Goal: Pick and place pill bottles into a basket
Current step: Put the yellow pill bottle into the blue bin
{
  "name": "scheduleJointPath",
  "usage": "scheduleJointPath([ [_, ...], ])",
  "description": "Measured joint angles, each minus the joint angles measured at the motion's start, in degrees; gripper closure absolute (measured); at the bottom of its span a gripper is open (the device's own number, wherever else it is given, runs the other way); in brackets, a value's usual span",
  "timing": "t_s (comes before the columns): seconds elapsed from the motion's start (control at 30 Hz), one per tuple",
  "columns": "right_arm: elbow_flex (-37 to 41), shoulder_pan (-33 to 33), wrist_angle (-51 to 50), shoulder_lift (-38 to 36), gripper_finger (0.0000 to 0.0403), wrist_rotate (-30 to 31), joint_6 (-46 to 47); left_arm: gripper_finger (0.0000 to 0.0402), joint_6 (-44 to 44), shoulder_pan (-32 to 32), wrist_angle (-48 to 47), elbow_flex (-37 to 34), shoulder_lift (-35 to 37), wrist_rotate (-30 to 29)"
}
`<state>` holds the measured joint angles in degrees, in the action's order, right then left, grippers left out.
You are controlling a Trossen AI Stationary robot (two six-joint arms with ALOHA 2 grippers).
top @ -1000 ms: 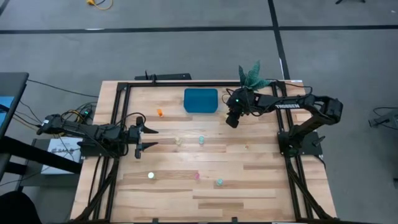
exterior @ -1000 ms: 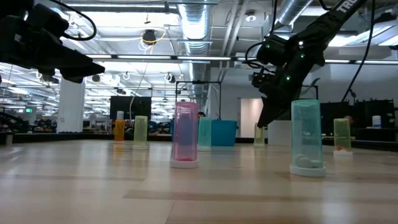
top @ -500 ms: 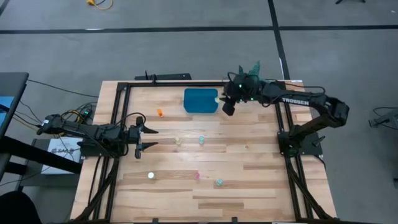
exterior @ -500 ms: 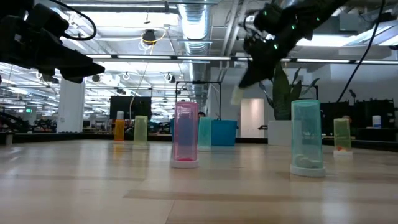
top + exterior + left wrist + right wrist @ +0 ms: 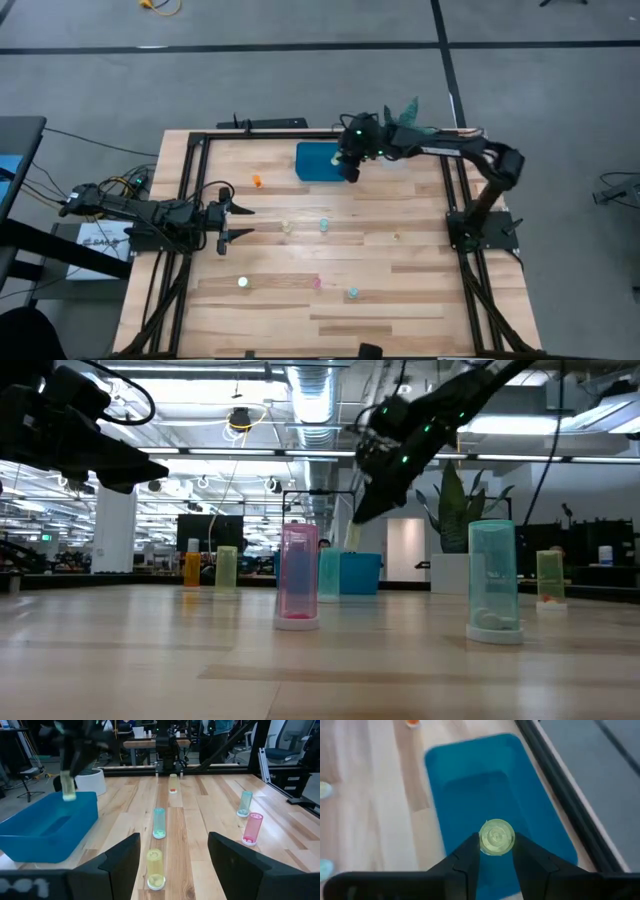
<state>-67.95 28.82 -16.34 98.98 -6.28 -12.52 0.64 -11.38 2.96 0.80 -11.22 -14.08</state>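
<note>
Right pincer [image 5: 496,854] grips a yellow bottle [image 5: 496,837] over the basket [image 5: 470,780]. Left pincer [image 5: 170,862] wide, idle above the surface [image 5: 400,280].

You've got grey floor [image 5: 300,90] with dark tape lines around the wood table [image 5: 400,290], exposed ceiling ducts [image 5: 310,390], strip lights, office chair [image 5: 285,752] behind.

Four cams: overhead, table-level, two wrist.
Right wrist cam looks straight down, close, on basket [image 5: 470,795]; overhead and left wrist cams share it.
</note>
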Motion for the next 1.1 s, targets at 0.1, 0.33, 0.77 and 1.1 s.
scheduleJointPath([
  [0.1, -1.83, 1.19, -0.06, 3.74, 0.0305, 0.10, 0.52, 0.0178, 0.00, 0.01, -0.02, -0.01, -0.02, 0.01],
  [0.33, -6.62, 4.21, 0.12, 9.11, 0.0305, 0.10, 2.45, 0.0178, -0.02, -0.01, -0.02, -0.01, 0.00, 0.00],
  [0.77, -7.56, 4.80, -0.10, 10.21, 0.0304, -1.49, 3.54, 0.0178, 0.00, 0.01, -0.02, 0.00, -0.02, -0.01],
  [1.1, -7.47, 4.21, -1.85, 12.25, 0.0258, -1.28, 4.75, 0.0178, 0.00, -0.01, -0.02, -0.01, -0.02, -0.03],
])
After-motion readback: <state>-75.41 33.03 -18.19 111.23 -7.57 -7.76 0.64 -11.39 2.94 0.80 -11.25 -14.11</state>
